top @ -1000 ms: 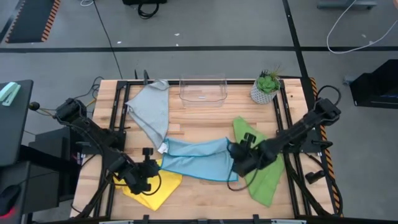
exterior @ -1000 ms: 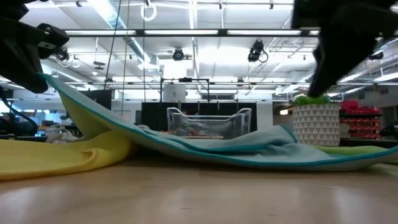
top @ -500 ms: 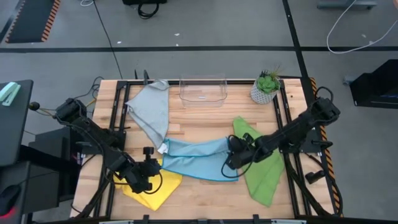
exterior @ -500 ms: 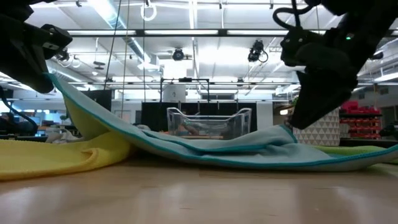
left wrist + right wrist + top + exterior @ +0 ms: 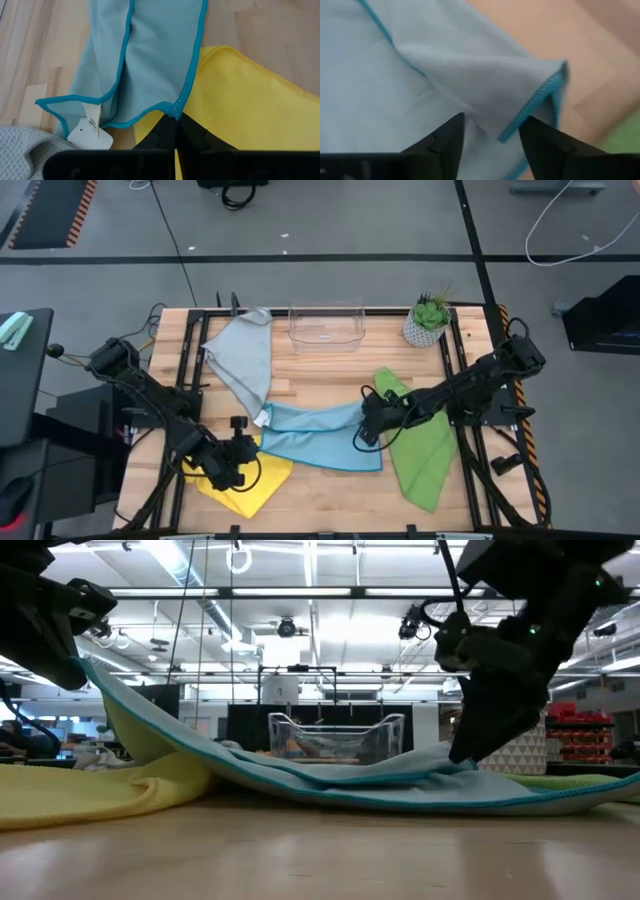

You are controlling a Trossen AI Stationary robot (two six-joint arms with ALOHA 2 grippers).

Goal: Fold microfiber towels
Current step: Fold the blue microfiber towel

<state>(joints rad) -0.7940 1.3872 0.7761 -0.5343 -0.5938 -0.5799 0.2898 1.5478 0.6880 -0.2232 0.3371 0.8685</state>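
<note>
Our left tool [image 5: 240, 452] at 7 o'clock pinches a lifted corner of the light blue towel [image 5: 320, 438] at mid-worktop; our right tool [image 5: 366, 428] hangs parted over its opposite corner. The grey towel [image 5: 245, 360], green towel [image 5: 424, 455] and yellow towel [image 5: 255, 480] lie unfolded, so we've barely started.
</note>
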